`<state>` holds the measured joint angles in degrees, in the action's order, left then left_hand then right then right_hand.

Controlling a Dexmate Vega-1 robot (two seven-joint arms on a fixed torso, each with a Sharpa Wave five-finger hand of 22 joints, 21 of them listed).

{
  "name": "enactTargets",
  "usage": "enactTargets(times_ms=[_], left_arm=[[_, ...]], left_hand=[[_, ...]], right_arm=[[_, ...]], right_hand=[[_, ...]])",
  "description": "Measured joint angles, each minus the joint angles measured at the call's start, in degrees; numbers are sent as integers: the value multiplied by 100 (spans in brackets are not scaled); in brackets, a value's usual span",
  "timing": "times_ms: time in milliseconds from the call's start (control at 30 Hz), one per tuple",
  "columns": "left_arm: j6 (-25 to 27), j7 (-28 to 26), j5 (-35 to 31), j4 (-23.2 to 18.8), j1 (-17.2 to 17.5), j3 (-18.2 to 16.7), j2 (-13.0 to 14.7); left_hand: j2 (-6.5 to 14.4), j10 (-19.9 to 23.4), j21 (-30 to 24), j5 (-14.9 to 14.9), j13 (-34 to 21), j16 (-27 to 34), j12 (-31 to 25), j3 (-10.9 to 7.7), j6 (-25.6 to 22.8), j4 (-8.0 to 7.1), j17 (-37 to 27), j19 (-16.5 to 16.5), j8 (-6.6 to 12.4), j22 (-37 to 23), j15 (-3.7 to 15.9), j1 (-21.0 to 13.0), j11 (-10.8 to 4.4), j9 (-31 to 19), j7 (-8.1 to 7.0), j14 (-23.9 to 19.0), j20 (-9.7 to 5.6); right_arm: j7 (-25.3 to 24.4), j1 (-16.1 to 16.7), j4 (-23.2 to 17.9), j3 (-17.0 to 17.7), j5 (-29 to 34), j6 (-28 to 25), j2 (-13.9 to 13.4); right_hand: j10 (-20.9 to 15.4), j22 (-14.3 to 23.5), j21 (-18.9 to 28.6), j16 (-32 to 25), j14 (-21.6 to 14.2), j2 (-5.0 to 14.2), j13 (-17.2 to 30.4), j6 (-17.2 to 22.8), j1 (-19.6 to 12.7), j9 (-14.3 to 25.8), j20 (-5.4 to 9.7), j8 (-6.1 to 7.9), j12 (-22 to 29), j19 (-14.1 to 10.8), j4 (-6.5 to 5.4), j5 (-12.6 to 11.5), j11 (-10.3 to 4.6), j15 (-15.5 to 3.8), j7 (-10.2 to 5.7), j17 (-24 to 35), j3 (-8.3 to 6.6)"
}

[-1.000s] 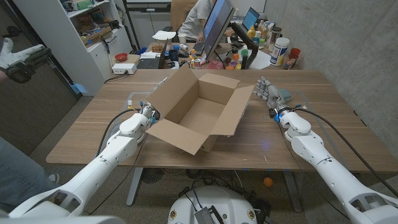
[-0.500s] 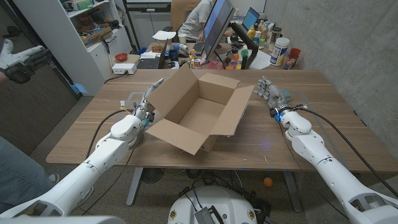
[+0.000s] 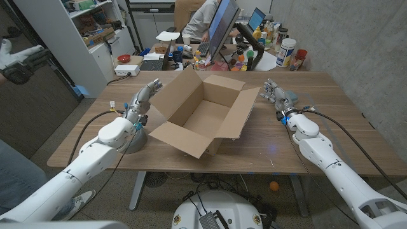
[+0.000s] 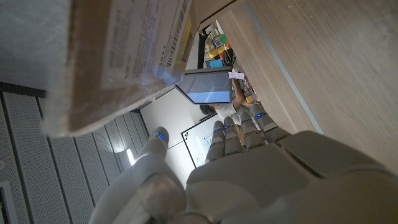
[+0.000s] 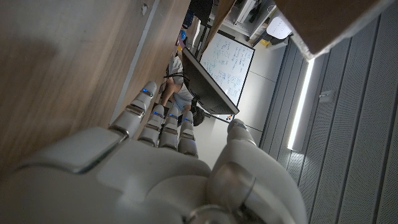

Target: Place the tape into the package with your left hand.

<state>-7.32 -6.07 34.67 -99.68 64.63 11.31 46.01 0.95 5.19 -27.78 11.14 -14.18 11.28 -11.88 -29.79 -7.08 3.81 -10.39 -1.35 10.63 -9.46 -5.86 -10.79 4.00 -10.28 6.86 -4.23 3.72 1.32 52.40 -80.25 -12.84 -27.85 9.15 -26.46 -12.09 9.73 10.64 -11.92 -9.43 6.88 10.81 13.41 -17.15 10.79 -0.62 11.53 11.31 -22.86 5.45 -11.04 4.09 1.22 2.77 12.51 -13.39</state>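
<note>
An open cardboard box (image 3: 205, 116), the package, stands in the middle of the wooden table (image 3: 299, 143) with its flaps spread. My left hand (image 3: 141, 103) is raised just outside the box's left flap (image 4: 118, 56), fingers straight, close together and holding nothing. That hand (image 4: 249, 180) is also empty in the left wrist view. My right hand (image 3: 275, 96) waits right of the box, fingers extended and empty, as the right wrist view (image 5: 143, 168) also shows. I cannot pick out the tape with certainty. The box's floor looks bare.
A small bluish-grey thing (image 3: 294, 97) lies just beyond my right hand. Behind the table stand a monitor (image 3: 221, 28), bottles and jars (image 3: 287, 52), and a seated person (image 3: 202, 19). White shelving (image 3: 70, 44) is at the far left.
My left arm has swung outward to the left, and its hand has lifted from low by the box's front-left flap to higher beside it, fingers now straight. The right arm has stayed still.
</note>
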Motion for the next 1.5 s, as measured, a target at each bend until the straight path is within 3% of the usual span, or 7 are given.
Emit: enactTargets(times_ms=[200, 333, 400, 733, 800, 1033, 1500], left_arm=[[70, -138, -91, -485, 427, -361, 405], [122, -227, -186, -603, 547, -463, 501], [171, -277, -285, -974, 942, -807, 814], [320, -312, -739, -1425, 1478, -1317, 1154], [353, -256, -866, -1663, 1809, -1662, 1276], [438, -47, -1124, -1963, 2266, -2145, 1289], [888, 729, -1805, -2796, 3502, -3470, 695]], left_hand=[[66, 32, 32, -26, 28, 0, -11, -48, -21, 95, 0, 29, 0, 0, -22, -142, 32, 0, 20, -23, 29], [132, 41, 85, -39, 44, 0, -26, -123, -20, 189, 0, 61, 0, 0, -38, -297, 41, 1, 20, -44, 61], [171, 41, 111, -39, 62, 0, -26, -172, -33, 254, 0, 69, 40, 0, -35, -397, 41, 1, 30, -81, 98], [230, 136, 217, -39, 112, 0, -65, -313, -93, 486, -1, 61, 62, 0, -4, -742, -53, 1, -11, -112, 123], [252, 144, 217, -39, 115, 0, -65, -301, -93, 522, -1, 61, 62, 0, 7, -810, -61, 1, -11, -123, 123], [260, 144, 261, -39, 115, 0, -65, -339, -123, 561, -1, 91, 62, 1, 26, -924, -62, 2, -41, -142, 152], [274, 204, 344, -39, 141, 0, -70, -362, -122, 584, -1, 84, 62, -29, 2, -1061, -62, 2, -42, -167, 206]], right_arm=[[-44, 18, -67, -11, 24, -24, -14], [-54, 25, -97, -19, 34, -29, -17], [-85, 29, -121, -24, 53, -39, -18], [-144, 75, -255, -49, 77, -61, -26], [-192, 103, -307, -54, 93, -74, -30], [-293, 198, -445, -65, 109, -93, -39], [-456, 333, -658, -95, 154, -102, -53]], right_hand=[[0, 0, 0, 0, 0, 0, 0, 32, 0, 0, 0, 0, 0, 0, 0, 0, 0, 0, -32, 0, 0], [0, 0, 0, 0, 0, 0, -1, 32, 0, 0, 0, 0, 0, 0, 0, 0, 0, 0, -32, 0, 0], [0, 0, 0, 0, 0, 0, -1, 32, 0, 0, 0, 0, 0, 0, 0, 0, 0, 0, -32, 1, 0], [1, 0, 0, 0, 0, 0, -1, 31, 0, 0, 0, 0, 0, 0, 0, 0, 0, 0, -32, 1, 0], [1, 0, 0, 0, 0, 0, -1, 31, 0, 0, 0, 0, 0, 0, 0, 0, 0, 0, -32, 1, 0], [1, 0, 0, 0, 0, 0, -1, 31, 0, -1, 0, 0, 0, 0, 0, 0, 0, 0, -32, 1, 0], [1, -1, 0, 0, 0, 0, -2, 52, 0, -1, 0, 0, 0, -1, 0, 0, 0, 0, -52, 2, 0]])
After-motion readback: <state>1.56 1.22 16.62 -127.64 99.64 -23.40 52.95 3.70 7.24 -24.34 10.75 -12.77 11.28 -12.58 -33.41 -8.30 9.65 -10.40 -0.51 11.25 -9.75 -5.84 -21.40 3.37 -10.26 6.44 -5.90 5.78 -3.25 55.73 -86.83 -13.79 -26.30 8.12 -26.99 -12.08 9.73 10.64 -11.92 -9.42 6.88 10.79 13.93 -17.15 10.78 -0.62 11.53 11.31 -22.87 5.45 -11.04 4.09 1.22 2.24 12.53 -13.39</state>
